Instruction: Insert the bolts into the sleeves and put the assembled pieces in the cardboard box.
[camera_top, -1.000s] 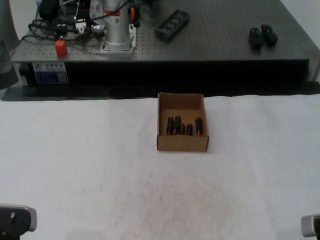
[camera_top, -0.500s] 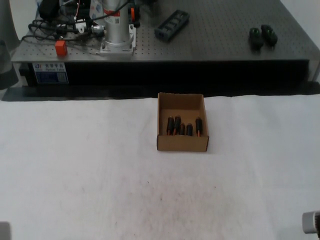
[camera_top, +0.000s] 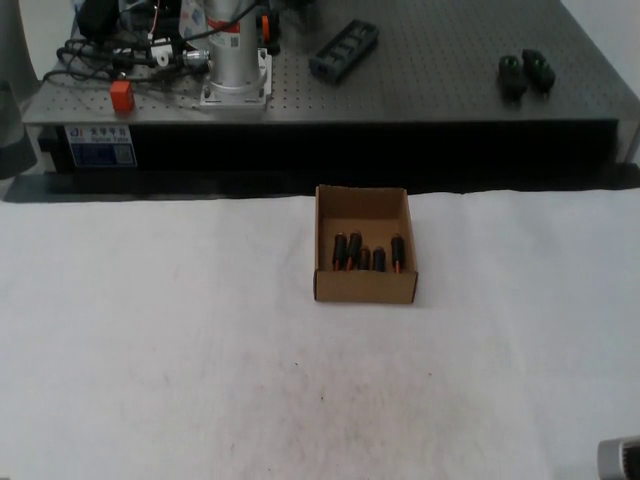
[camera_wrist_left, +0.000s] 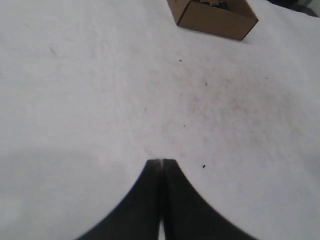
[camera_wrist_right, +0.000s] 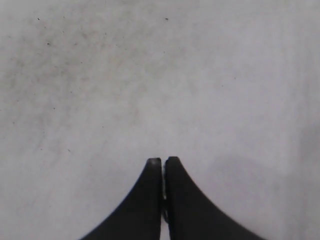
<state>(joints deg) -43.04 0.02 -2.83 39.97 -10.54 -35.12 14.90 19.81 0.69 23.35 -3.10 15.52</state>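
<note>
The open cardboard box (camera_top: 364, 284) stands on the white cloth at the bench's middle. Inside it lie several black sleeves with orange-banded bolts (camera_top: 364, 252), side by side along its near wall. In the left wrist view the box (camera_wrist_left: 215, 19) sits far ahead. My left gripper (camera_wrist_left: 162, 161) is shut with nothing between its fingers, low over bare cloth. My right gripper (camera_wrist_right: 163, 160) is likewise shut on nothing above speckled cloth. A grey piece of an arm (camera_top: 620, 458) peeks in at the near right corner of the high view.
Behind the cloth runs a perforated metal breadboard (camera_top: 430, 70) carrying a silver post (camera_top: 233, 55), cables, an orange block (camera_top: 121, 94), a black slotted holder (camera_top: 343, 48) and two black parts (camera_top: 525, 72). White cloth (camera_top: 200, 340) spreads wide around the box.
The arm part at the near left corner of the high view has slid out of the picture. The one at the near right has sunk lower. Box and contents have not moved.
</note>
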